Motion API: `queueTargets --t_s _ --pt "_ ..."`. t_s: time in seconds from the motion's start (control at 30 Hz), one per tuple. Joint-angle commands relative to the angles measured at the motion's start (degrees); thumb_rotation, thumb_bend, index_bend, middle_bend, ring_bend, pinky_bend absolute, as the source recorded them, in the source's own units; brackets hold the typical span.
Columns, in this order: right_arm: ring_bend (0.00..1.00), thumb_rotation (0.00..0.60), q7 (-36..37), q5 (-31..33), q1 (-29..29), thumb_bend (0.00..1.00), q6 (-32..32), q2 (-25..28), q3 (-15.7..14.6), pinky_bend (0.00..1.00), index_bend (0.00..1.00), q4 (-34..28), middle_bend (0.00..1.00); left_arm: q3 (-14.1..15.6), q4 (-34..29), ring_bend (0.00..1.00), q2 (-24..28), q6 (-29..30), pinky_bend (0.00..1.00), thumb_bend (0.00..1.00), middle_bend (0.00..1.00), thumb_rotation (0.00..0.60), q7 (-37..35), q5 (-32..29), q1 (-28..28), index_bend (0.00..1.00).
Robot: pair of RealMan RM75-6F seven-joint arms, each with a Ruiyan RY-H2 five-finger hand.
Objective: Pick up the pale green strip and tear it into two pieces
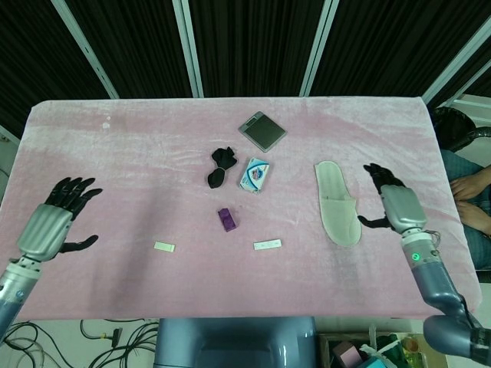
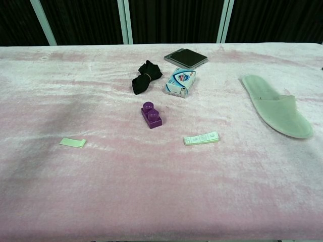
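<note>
Two pale green strip pieces lie flat on the pink cloth, apart from each other. The shorter piece point(image 1: 164, 247) point(image 2: 72, 142) is at the front left. The longer piece point(image 1: 267, 244) point(image 2: 201, 138) lies just right of centre, in front of the purple brick. My left hand point(image 1: 55, 221) hovers open at the table's far left edge, well away from the short piece. My right hand point(image 1: 396, 206) is open at the far right, beyond the slipper. Neither hand appears in the chest view.
A purple brick point(image 1: 225, 219) point(image 2: 151, 114) sits mid-table. Behind it are a black fabric piece point(image 1: 220, 165) point(image 2: 144, 76), a blue-white packet point(image 1: 255, 175) point(image 2: 181, 81) and a grey flat case point(image 1: 261, 131) point(image 2: 185, 58). A white slipper point(image 1: 337, 202) point(image 2: 275, 105) lies at the right.
</note>
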Motion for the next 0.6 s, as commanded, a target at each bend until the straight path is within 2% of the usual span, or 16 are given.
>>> queueTargets --t_s 0.03,0.13,0.37,0.47,0.6 --pt "0.02 0.600 3.2 -9.7 -7.4 0.17 7.2 2.7 -4.2 0.14 0.00 1.2 0.00 1.6 -2.8 0.00 1.4 5.8 0.00 0.18 0.04 0.600 3.2 -0.8 5.6 0.15" --pt "0.02 0.600 2.7 -15.2 -12.3 0.17 13.9 1.4 -6.8 0.14 0.00 1.7 0.00 2.9 -2.4 0.00 0.7 8.3 0.00 0.18 0.04 0.600 3.8 -0.9 9.1 0.16" --pt "0.01 0.600 0.5 -22.2 -19.7 0.17 24.9 -4.1 -9.4 0.14 0.00 3.2 0.00 4.6 -3.1 0.00 1.1 8.0 0.00 0.18 0.03 0.600 2.3 -2.3 12.6 0.15" --pt "0.01 0.600 -0.9 -23.9 -22.0 0.17 27.5 -6.3 -9.9 0.14 0.00 4.0 0.00 4.5 -2.4 0.00 1.2 8.7 0.00 0.18 0.03 0.600 2.4 -0.9 13.2 0.15" --pt "0.01 0.600 -1.5 -24.8 -23.4 0.18 27.6 -7.0 -10.0 0.14 0.00 4.5 0.00 4.1 -3.0 0.00 2.1 6.8 0.00 0.18 0.03 0.600 0.4 -1.4 13.2 0.15"
